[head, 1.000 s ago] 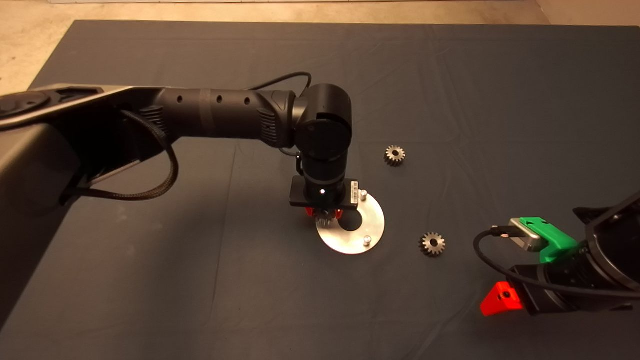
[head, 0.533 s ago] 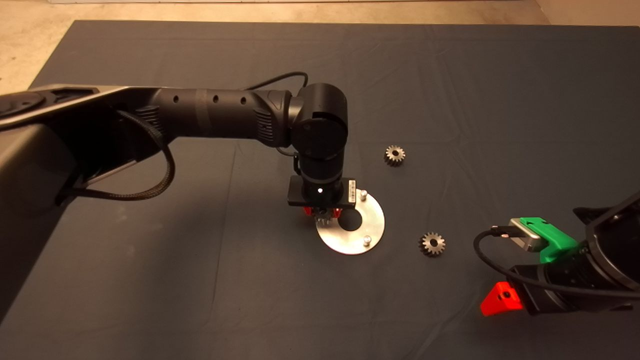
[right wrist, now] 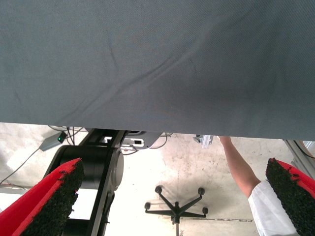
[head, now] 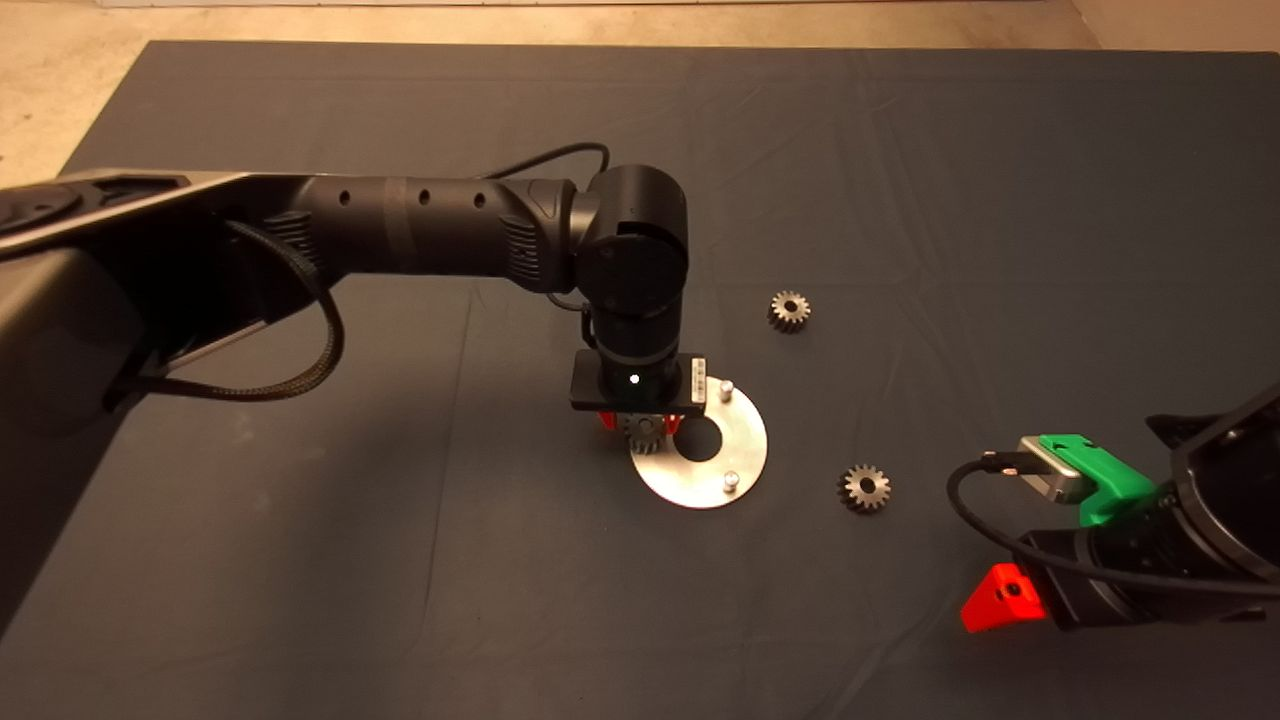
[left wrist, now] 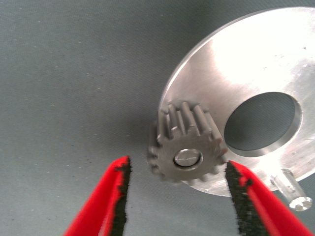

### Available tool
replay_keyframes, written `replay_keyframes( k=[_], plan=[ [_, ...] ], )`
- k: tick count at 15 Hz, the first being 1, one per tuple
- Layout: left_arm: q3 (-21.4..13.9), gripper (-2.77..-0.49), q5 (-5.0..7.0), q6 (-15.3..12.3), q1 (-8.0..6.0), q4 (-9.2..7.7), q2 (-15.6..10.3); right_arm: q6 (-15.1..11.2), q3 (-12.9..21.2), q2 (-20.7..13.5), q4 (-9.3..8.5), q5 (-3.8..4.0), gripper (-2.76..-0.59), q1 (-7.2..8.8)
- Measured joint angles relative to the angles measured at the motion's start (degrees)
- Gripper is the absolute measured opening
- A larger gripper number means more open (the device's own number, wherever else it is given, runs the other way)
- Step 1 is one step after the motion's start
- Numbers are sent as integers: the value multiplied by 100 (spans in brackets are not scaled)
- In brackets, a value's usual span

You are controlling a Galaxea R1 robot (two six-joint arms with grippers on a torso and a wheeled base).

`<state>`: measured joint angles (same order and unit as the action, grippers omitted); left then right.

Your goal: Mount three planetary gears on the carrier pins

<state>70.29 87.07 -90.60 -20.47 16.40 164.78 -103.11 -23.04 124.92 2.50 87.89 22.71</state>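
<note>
While the left pincer (left wrist: pixel 177 196) hovers over the disc's (head: pixel 745 450) left edge, its fingers (left wrist: pixel 106 201) stand apart on either side of a gear (left wrist: pixel 187 145) seated on a carrier pin (left wrist: pixel 188 158). Two more gears lie on the mat (head: pixel 400 560): one (head: pixel 789 310) far right of the disc, one (head: pixel 865 488) near right. Parked at the lower right, the right pincer (right wrist: pixel 177 196) is spread wide.

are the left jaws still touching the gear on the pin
Apart. The left wrist view shows a gap between each pad of the left gripper and the gear.
</note>
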Motion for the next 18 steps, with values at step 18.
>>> replay_keyframes(
  k=[18],
  plan=[
    [-2760,-122,26,-46,-22,-251,-2294,3848,-1453,120,313,4,-60,-2]
  ],
)
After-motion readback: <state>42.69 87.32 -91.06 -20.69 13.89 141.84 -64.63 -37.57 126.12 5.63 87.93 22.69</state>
